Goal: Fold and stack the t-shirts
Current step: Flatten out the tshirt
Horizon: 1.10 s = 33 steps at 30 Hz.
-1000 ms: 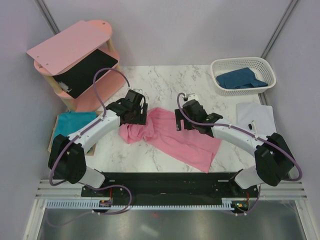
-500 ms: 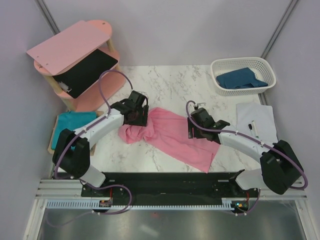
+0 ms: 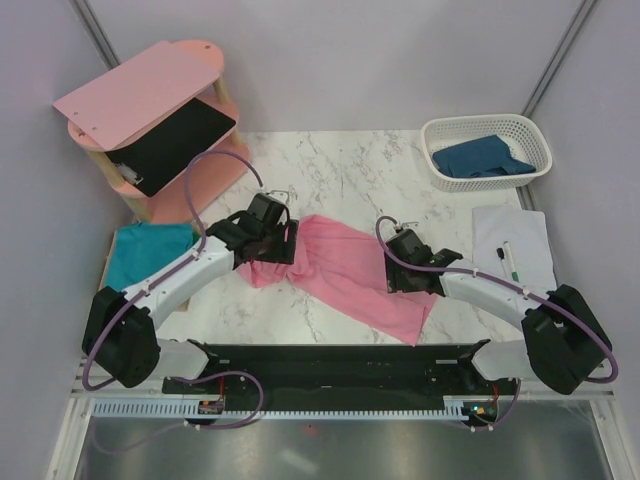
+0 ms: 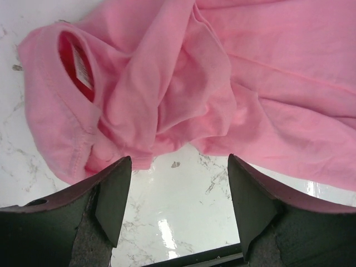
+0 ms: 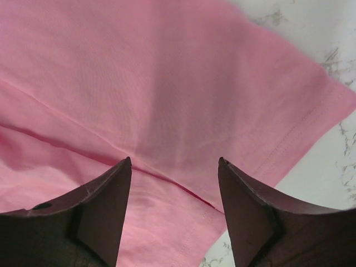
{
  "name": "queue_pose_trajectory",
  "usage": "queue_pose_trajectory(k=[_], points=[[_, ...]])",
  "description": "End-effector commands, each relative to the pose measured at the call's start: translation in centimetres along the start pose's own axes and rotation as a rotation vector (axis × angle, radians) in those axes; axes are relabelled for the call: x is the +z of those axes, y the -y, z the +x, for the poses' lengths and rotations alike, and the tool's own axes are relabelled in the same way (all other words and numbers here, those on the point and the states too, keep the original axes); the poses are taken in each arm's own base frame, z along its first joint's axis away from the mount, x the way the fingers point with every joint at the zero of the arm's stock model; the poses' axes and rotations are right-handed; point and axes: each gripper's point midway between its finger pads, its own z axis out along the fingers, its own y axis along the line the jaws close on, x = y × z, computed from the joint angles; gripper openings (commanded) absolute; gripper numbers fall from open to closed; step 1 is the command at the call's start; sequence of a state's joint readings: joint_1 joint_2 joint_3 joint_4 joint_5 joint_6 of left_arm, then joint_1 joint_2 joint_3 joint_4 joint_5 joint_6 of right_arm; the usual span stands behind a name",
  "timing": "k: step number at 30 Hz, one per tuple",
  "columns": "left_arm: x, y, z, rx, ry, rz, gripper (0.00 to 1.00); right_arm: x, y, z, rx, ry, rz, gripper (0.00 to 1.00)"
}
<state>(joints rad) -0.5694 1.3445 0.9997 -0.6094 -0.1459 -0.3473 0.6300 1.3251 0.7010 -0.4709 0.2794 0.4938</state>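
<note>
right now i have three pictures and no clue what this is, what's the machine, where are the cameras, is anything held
These are two robot arms bolted at the near edge of a marble table, each ending in a two-finger gripper. The wide picture looks down from above and behind them; the other two come from a camera on each wrist, so the dark wedges are fingers. A light pink t-shirt lies crumpled in the middle, a teal shirt at the left, a dark blue shirt in a white basket, and a pink shelf stands back left. The left gripper hangs over the bunched collar end, the right gripper over the flatter end. Both are open and hold nothing.
</note>
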Motion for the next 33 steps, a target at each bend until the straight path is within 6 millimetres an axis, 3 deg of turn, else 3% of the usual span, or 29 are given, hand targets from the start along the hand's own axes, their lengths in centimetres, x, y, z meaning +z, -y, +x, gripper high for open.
queue_pose_trajectory(k=[1,6,12,15,16,19,26,33], points=[[0.7,2.0,0.5,-0.006,-0.017,0.045,0.77,-0.1,0.4,0.3,0.011,-0.012,0.019,0.7],[1.0,2.7,0.2,0.0,-0.019,0.051,0.76,0.9,0.5,1.1,-0.007,-0.062,0.052,0.58],[1.1,2.8,-0.4,0.008,-0.011,0.039,0.77,1.9,-0.1,2.1,-0.05,-0.113,0.073,0.57],[1.3,2.8,-0.5,0.01,-0.014,0.035,0.77,2.0,-0.2,2.2,-0.056,-0.109,0.086,0.39],[1.3,2.8,-0.5,0.012,-0.012,0.035,0.77,2.0,-0.3,2.1,-0.056,-0.103,0.088,0.18],[1.7,2.5,-0.3,0.014,-0.02,0.015,0.77,1.8,0.0,1.6,-0.05,-0.088,0.109,0.02],[3.0,1.3,-0.7,0.017,-0.03,-0.076,0.77,-0.3,-0.1,-1.9,-0.04,0.017,0.128,0.0],[5.0,-1.2,-1.4,0.004,-0.078,-0.224,0.75,-2.7,0.3,-5.6,-0.05,0.118,0.16,0.0]])
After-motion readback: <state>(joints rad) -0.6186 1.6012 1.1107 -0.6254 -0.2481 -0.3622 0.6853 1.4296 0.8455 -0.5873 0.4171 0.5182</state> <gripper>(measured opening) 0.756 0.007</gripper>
